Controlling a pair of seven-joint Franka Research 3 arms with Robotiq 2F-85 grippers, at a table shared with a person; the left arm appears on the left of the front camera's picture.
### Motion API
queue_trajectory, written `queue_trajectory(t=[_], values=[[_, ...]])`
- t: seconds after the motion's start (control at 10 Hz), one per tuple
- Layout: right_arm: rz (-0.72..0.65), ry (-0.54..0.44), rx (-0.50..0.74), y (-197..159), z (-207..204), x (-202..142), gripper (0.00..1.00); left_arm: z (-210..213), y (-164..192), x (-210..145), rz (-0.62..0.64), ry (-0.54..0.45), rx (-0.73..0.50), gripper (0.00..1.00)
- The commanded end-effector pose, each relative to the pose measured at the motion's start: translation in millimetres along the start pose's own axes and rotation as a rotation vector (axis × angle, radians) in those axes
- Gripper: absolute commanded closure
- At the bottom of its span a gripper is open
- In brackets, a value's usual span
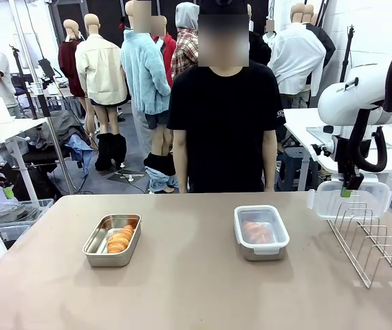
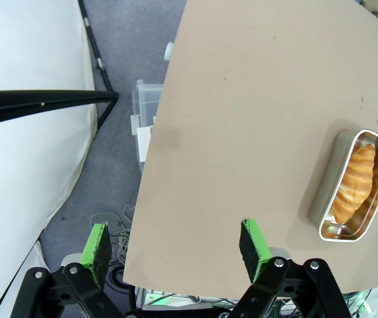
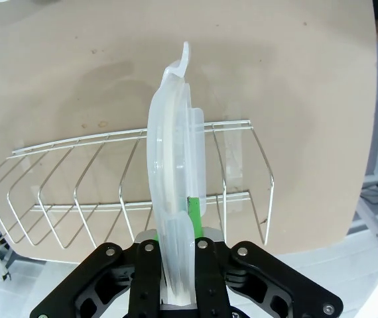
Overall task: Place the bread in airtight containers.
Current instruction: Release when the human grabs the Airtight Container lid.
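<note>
Near the left edge of the brown table [image 1: 196,289], above the floor: left gripper [image 2: 176,246], jaws wide apart, green pads [image 2: 97,245] with nothing between them.

A little farther in, on the left half of the table: an uncovered steel pan [image 1: 111,240] with one golden ridged roll [image 1: 120,239] lying inside (seen also from the left wrist, pan [image 2: 355,187] and roll [image 2: 353,184] well apart from the gripper).

At about the same depth, right of the middle: second steel pan [image 1: 260,234], covered with a clear plastic lid [image 1: 261,227]; an orange-brown roll [image 1: 256,232] visible through the lid, blurred by the plastic.

On the right side of the table: a wire rack [image 1: 375,244], its dividers standing upright.

Above the far end of the rack: right gripper [image 1: 348,189], jaws pressed together on the edge of another clear lid [image 1: 347,199], held on its edge, still standing in the rack. From the right wrist: the same clear lid [image 3: 176,172] rising edge-on from between the fingers of the right gripper [image 3: 177,265], the rack [image 3: 129,192] around it on the table [image 3: 76,73].

At the far side: a person in a black T-shirt [image 1: 225,124], standing behind the table, arms down.
</note>
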State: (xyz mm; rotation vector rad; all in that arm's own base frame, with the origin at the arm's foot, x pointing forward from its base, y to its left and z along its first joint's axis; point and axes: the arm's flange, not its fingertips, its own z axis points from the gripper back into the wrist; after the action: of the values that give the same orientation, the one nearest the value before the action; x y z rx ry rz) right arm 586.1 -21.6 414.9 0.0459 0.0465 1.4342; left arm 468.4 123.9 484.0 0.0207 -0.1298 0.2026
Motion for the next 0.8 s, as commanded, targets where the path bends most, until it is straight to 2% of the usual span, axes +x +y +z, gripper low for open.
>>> queue_trajectory(t=[0.0, 0.2, 0.3, 0.4, 0.6, 0.7], values=[[0.000, 0.000, 0.000, 0.0, 0.0, 0.1, 1.00, 0.6, 1.2, -0.4, 0.003, -0.002, -0.001, 0.00], [-0.063, -0.025, -0.030, 24.7, 58.1, 4.5, 1.00, 0.6, 1.2, -0.4, 0.003, -0.002, -0.001, 0.00], [-0.109, -0.117, -0.025, 37.7, 95.8, 6.7, 1.00, 0.6, 1.2, -0.4, 0.003, -0.002, -0.001, 0.00], [-0.151, -0.147, -0.061, 47.1, 129.1, 12.2, 1.00, 0.6, 1.2, -0.4, 0.003, -0.002, -0.001, 0.00], [-0.140, -0.208, -0.141, 53.3, 191.7, 27.8, 1.00, 0.6, 1.2, -0.4, 0.003, -0.002, -0.001, 0.00], [-0.132, -0.201, -0.179, 47.1, 211.6, 36.3, 1.00, 0.6, 1.2, -0.4, 0.003, -0.002, -0.001, 0.00]])
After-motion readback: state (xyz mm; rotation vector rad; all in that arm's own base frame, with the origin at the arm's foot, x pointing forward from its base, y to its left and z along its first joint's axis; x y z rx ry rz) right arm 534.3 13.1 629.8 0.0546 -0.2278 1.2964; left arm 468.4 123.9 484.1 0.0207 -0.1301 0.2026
